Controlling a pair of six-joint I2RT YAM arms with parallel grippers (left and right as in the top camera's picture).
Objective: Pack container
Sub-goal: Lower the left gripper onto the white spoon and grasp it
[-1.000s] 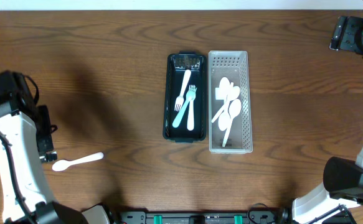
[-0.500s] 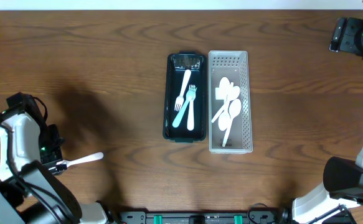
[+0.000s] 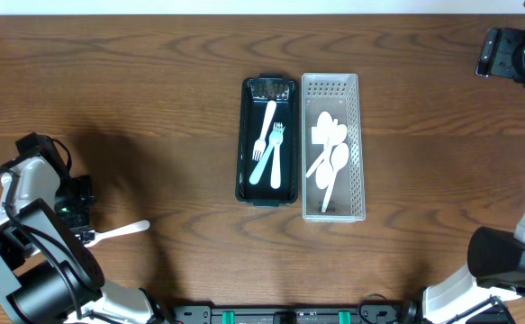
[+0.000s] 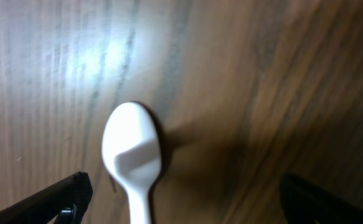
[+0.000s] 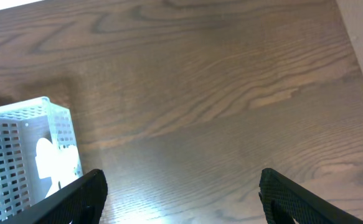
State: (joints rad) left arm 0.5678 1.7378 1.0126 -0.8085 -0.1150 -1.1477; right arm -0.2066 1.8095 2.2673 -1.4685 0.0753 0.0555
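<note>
Overhead: at the centre of the desk (image 3: 154,90), a black tray (image 3: 267,81) with two white forks (image 3: 267,135) and one light blue fork lying inside. Touching its 3 o'clock side, a white perforated basket (image 3: 359,180) holding several white spoons (image 3: 330,153). Well apart at 8 o'clock, one loose white spoon (image 3: 125,229) flat on the wood, bowl end under the left end effector (image 3: 84,238). Right end effector (image 3: 492,51) far off at 1 o'clock, over bare wood.

Left wrist: looking straight down on the loose spoon's bowl, handle running toward 6 o'clock between two dark fingers (image 4: 63,198) set wide apart, one at 7 o'clock, one at 5 o'clock. Nothing clamped; no contact visible.

Right wrist: fingers (image 5: 75,199) spread apart and empty, a corner of the basket showing at 9 o'clock.

Judged from the layout: mostly packed, with forks and spoons sorted into their own containers. Left to do: closing on the loose spoon, carrying it toward 3 o'clock, dropping it in the basket beside the others. Nothing else loose in view.
</note>
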